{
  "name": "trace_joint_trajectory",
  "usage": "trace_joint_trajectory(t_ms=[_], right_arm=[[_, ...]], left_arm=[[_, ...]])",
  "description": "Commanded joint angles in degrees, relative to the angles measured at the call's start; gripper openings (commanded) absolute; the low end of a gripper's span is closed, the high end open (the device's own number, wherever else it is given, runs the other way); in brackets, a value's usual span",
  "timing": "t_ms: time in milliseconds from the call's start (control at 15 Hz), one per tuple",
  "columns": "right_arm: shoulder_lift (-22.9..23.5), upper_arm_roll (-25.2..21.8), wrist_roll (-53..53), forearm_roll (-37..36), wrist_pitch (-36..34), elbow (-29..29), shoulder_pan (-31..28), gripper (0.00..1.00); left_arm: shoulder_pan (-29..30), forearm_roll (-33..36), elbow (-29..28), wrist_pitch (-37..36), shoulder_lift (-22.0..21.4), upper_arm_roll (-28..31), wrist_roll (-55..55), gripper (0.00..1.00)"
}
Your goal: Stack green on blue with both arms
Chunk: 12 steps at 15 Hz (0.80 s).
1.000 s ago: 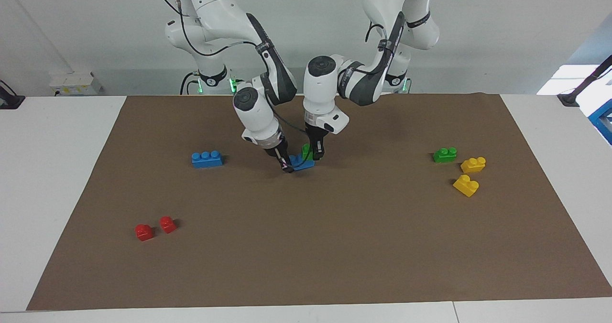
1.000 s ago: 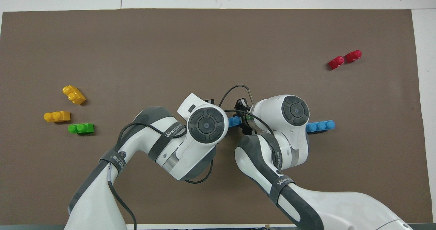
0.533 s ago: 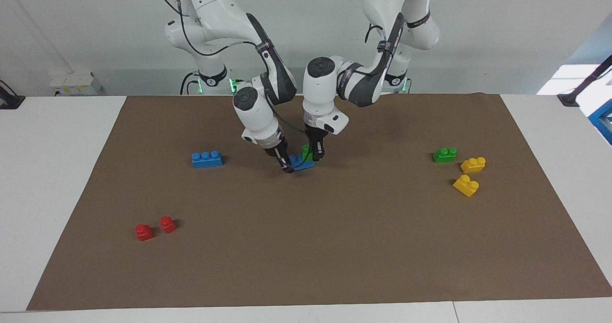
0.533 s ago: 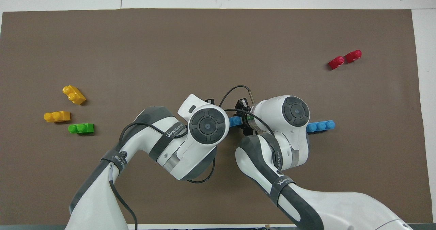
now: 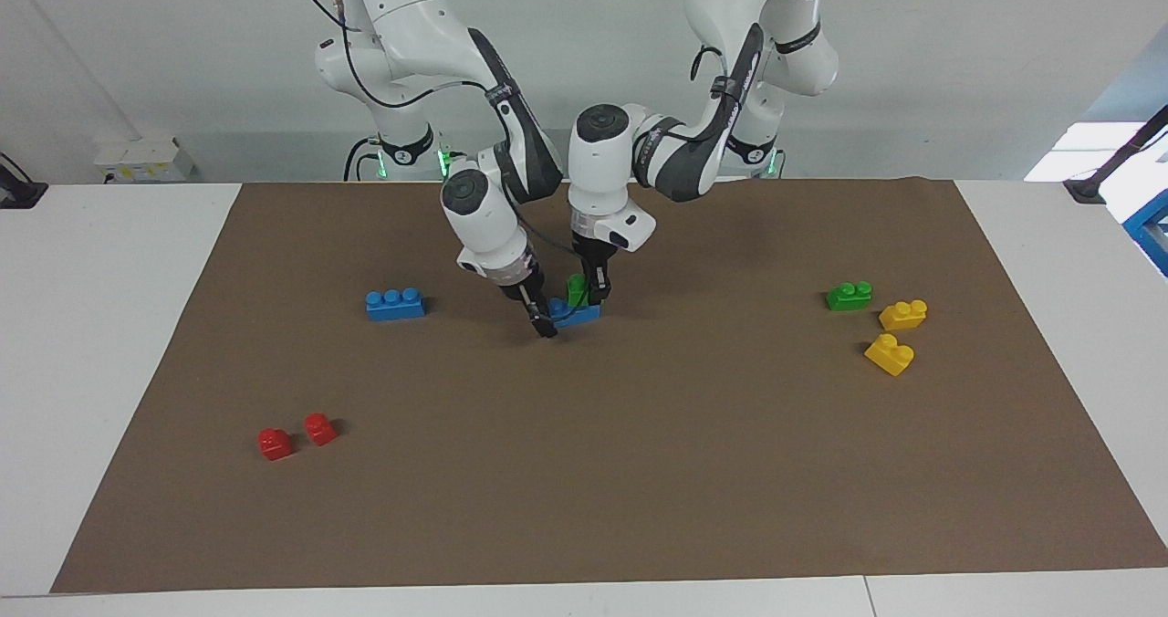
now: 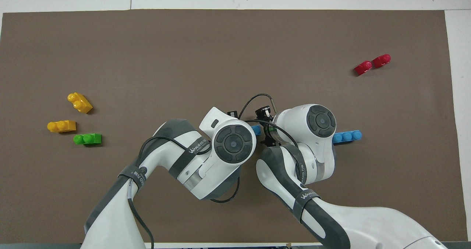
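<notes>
Both tools are gathered over the middle of the brown mat on the bench. Since a second ago the two arms have shifted a little and the stack has stayed on the mat. The left tool (image 5: 598,299) is clamped shut on the small bright green plastic brick with two studs (image 5: 577,288), which sits on one end of the long blue three-stud plastic brick (image 5: 575,313). The right tool (image 5: 544,324) stands at the blue brick's other end, the end toward the right arm. It gripped that end a moment ago and has begun to part its fingers, but how wide they stand, or whether they still touch the brick, I cannot tell.

My reading is that green is already seated on blue and the right arm is letting go. What remains is for the left tool to release and both arms to back away without tipping the pair.

The left arm comes down with its wrist nearly vertical over the stack. The right arm leans in at a slant, forearm angled toward the bricks. From overhead the two wrists hide almost all of the stack, and only a sliver of blue shows between them.

A second blue brick (image 5: 394,304) lies on the mat toward the right arm's end. A second green brick (image 5: 849,296) and two yellow bricks (image 5: 895,334) lie toward the left arm's end.
</notes>
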Motion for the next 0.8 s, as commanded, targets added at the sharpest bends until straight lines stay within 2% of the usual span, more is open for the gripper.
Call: trace_joint_trajectory(t_ms=[0, 267, 667, 733], right_arm=[[-0.4, 0.3, -2.1, 1.3, 0.9, -0.8, -0.5, 0.79], [-0.4, 0.3, -2.1, 1.3, 0.8, -0.8, -0.5, 0.79], [-0.4, 0.3, -2.1, 1.3, 0.8, -0.8, -0.5, 0.79], [-0.4, 0.3, -2.1, 1.3, 0.8, -0.8, -0.5, 0.79]], left_arm=[[-1.0, 1.8, 0.0, 1.2, 1.0, 1.0, -1.5, 0.0], [-1.0, 2.5, 0.0, 1.8, 2.1, 1.0, -2.1, 0.0], [-1.6, 7.6, 0.0, 2.5, 3.1, 0.8, -3.5, 0.0], [-1.7, 7.9, 0.0, 2.4, 3.1, 0.8, -3.2, 0.2]])
